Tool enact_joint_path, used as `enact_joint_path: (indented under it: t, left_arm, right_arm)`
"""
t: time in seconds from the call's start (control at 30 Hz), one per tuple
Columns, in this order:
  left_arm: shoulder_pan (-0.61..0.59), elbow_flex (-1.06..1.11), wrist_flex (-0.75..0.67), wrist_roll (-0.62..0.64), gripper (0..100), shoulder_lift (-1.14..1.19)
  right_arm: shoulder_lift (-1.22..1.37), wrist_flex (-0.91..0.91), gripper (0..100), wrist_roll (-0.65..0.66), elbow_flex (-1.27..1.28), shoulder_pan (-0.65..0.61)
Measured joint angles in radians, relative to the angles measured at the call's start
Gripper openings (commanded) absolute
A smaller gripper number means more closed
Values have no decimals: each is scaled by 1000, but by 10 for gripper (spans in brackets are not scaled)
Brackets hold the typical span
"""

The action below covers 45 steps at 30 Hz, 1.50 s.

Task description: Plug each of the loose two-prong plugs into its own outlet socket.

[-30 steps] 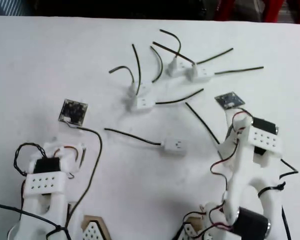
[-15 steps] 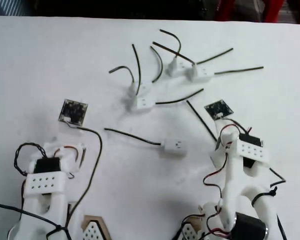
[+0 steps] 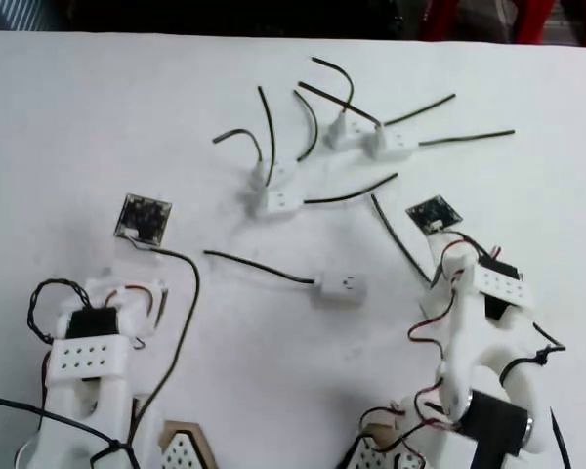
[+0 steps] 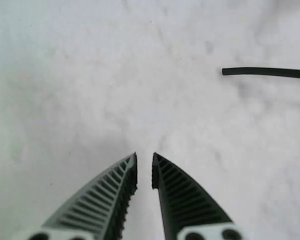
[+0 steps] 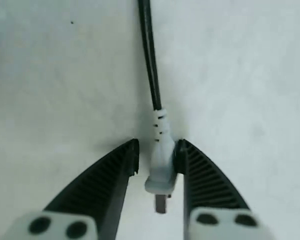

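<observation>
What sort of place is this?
Likely a robotics lab bench: two small white robot arms at a white table, with loose sockets and short-corded plugs laid out for practice.

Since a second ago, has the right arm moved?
Yes. In the high view the right arm has drawn back, down and left in the picture, ending closer to the lone socket, which has stayed put.

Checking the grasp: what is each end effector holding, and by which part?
Nothing is clamped. The right end effector straddles the plug at its white body, gap on one side; the left end effector is empty.
</observation>
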Motion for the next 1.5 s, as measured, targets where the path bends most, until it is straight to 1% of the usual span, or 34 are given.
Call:
enact_joint_path:
  t: [0.17, 0.37, 0.43, 0.53, 0.57, 0.77, 0.93, 1.07, 1.17, 1.5]
  left_arm:
    - [0, 0, 0, 0, 76, 0]
    - [0, 0, 0, 0, 76, 0]
    - [0, 0, 0, 0, 76, 0]
    - [0, 0, 0, 0, 76, 0]
    - [0, 0, 0, 0, 76, 0]
    - [0, 0, 0, 0, 76, 0]
    - [0, 0, 0, 0, 76, 0]
    - [0, 0, 0, 0, 76, 0]
    - [0, 0, 0, 0, 76, 0]
    - [0, 0, 0, 0, 76, 0]
  right_arm:
    - [9, -12, 19, 5, -3, 21]
    - [20, -12, 22, 5, -17, 21]
    - [21, -11, 43, 5, -25, 21]
    - [21, -2, 105, 5, -48, 21]
    - [23, 18, 105, 5, -58, 20]
    - [28, 158, 77, 5, -138, 20]
    - [28, 167, 74, 5, -147, 17]
    - [28, 167, 13, 3, -147, 17]
    - [28, 167, 32, 3, -147, 18]
    - [100, 160, 17, 5, -172, 20]
